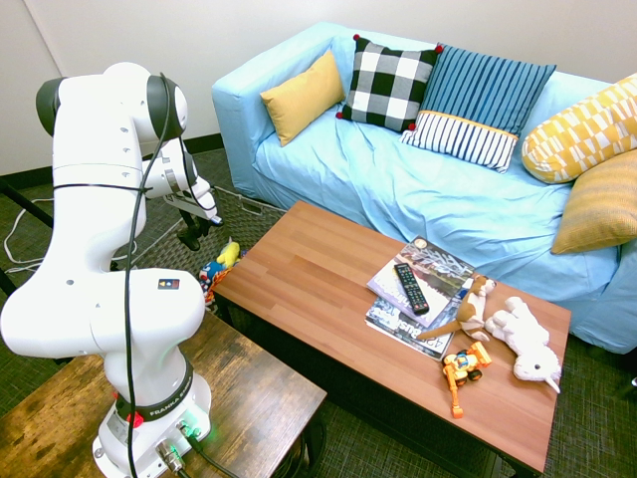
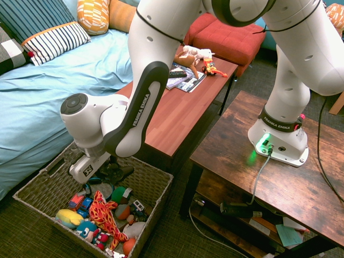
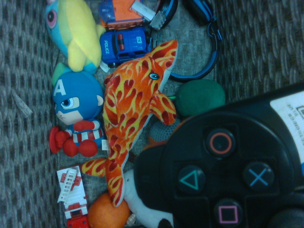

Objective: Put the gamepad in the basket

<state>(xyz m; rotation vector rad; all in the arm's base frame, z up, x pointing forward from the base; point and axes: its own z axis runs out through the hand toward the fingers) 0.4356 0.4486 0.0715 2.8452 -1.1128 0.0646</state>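
Note:
My gripper hangs low over the far end of the woven basket, which sits on the floor at the end of the coffee table, in front of the sofa. It is shut on the black gamepad. In the wrist view the gamepad fills the lower right corner, with its circle, triangle, cross and square buttons facing the camera. It hovers above the toys inside the basket. From the first exterior view the gripper is visible to the right of the arm.
The basket holds several toys: an orange flame-patterned dolphin, a blue hero doll, a police car, a yellow plush. The coffee table stands close beside it, carrying magazines, a TV remote and plush animals. The blue sofa is behind.

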